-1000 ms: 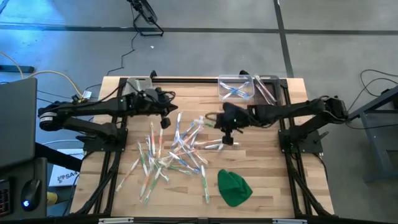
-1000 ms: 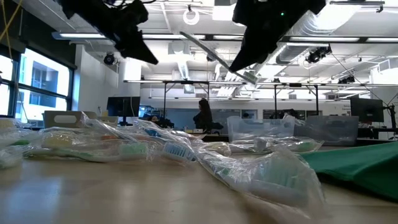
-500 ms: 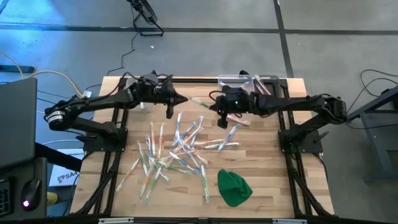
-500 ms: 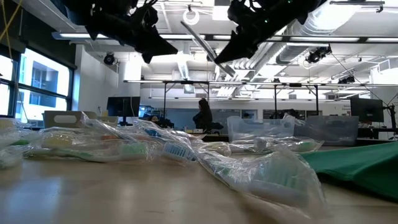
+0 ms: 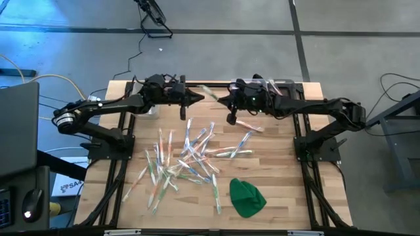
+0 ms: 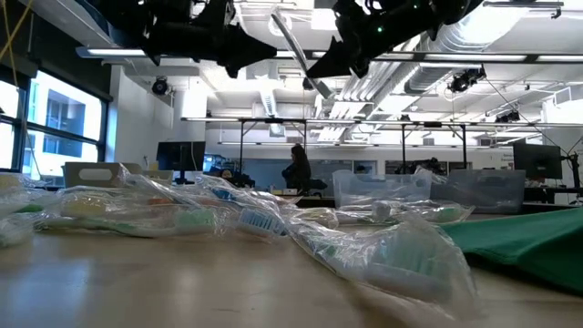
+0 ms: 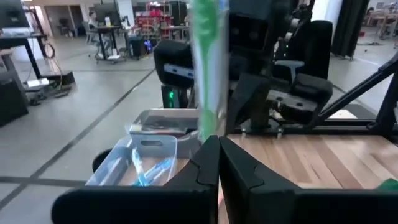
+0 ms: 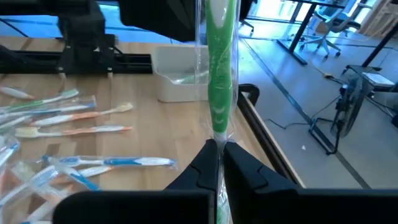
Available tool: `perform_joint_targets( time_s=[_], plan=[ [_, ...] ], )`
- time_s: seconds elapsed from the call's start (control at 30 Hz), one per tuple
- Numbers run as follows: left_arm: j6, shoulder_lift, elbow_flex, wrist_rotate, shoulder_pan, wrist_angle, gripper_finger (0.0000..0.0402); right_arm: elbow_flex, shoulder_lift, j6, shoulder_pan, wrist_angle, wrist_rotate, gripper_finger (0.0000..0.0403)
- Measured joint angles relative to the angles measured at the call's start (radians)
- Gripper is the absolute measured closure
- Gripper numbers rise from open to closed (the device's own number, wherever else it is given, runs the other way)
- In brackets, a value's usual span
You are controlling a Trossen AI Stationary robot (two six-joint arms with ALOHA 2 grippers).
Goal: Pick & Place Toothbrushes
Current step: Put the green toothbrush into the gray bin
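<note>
From above, both arms reach in from the left and right sides of the tabletop (image 5: 275, 190), their tips almost meeting beyond the scattered pile of toothbrushes (image 5: 187, 157). A single green toothbrush (image 5: 211, 92) in clear wrapping is in the gap between them.

The left pincer (image 5: 197, 98) is closed on nothing, just short of it, and the right pincer (image 5: 220, 100) is closed on the brush. The overhead view cannot show the grips themselves. The left wrist view does: two dark fingers (image 7: 249, 168) pressed together, with the green wrapped stick standing beyond them, not held by them. The right wrist view shows its fingers (image 8: 196, 168) clamped on the wrapper with the green handle standing up from them.

The low view shows what none of the others do, which is height. The green toothbrush hangs slanted, much higher than the pile, between the two dark arm tips.

The left wrist view looks into a clear bin (image 7: 140, 155) holding blue-accented brushes, beyond the pile on the right arm's side. The right wrist view shows a second clear bin (image 8: 180, 74) beyond the pile on the left arm's side. A green cloth lump (image 5: 247, 196) lies on the near side of the pile, apart from it.
</note>
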Motion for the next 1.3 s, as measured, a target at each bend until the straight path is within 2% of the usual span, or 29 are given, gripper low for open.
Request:
perform_joint_targets(
  time_s=[0.13,0.43,0.6,1.07,1.3],
  plan=[
    [-0.003,0.015,0.0,-0.006,-0.015,0.036,0.0383,0.0,0.009,0.0,0.002,-0.002,0.0,0.0399],
    [-0.061,0.015,0.0,-0.016,-0.015,0.055,0.0273,0.0,0.008,-0.004,0.002,0.001,0.004,0.0399],
    [-0.07,0.025,0.0,-0.021,-0.051,0.097,0.0236,0.0,0.008,-0.003,0.002,0.0,-0.003,0.0399],
    [-0.07,0.03,0.0,-0.131,-0.091,0.125,0.0226,0.0,0.011,0.001,0.012,-0.004,-0.049,0.0399],
    [-0.078,0.03,0.0,-0.131,-0.092,0.129,0.0226,0.0,0.011,0.0,0.017,-0.029,-0.113,0.0399]
  ],
)
